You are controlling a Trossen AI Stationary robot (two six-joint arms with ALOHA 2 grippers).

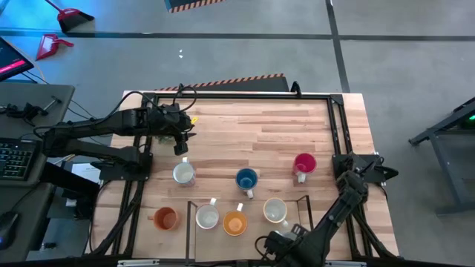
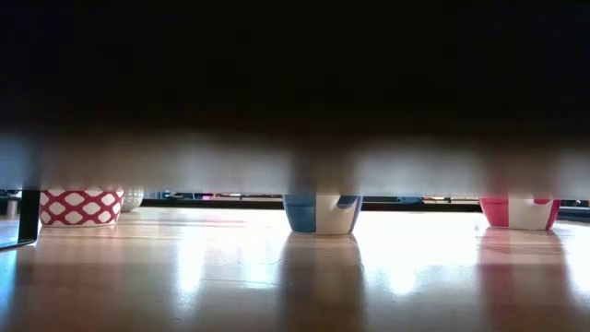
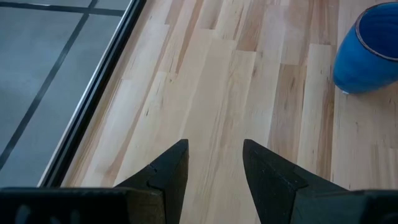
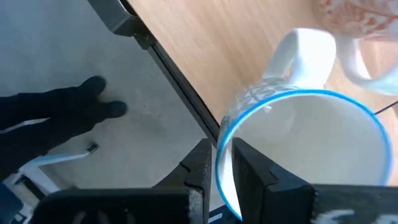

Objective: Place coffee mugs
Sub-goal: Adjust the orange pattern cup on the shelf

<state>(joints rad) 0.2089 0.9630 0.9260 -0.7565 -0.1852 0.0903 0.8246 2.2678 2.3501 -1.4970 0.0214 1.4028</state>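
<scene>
Currently held: blue-rimmed white mug (image 4: 305, 143), right gripper (image 4: 222, 171) clenched on its rim wall, at the table's near edge.
Handling: rigid, glazed, slippery, breakable; rim pinch suits.
Left gripper (image 3: 214, 162): released, over bare table (image 3: 205, 81).

Even, bright light is seen on the table (image 1: 260, 133) from above. In the low view, a dark blurred band is spread toward 12 o'clock, and glare is reflected at 6 o'clock.
</scene>
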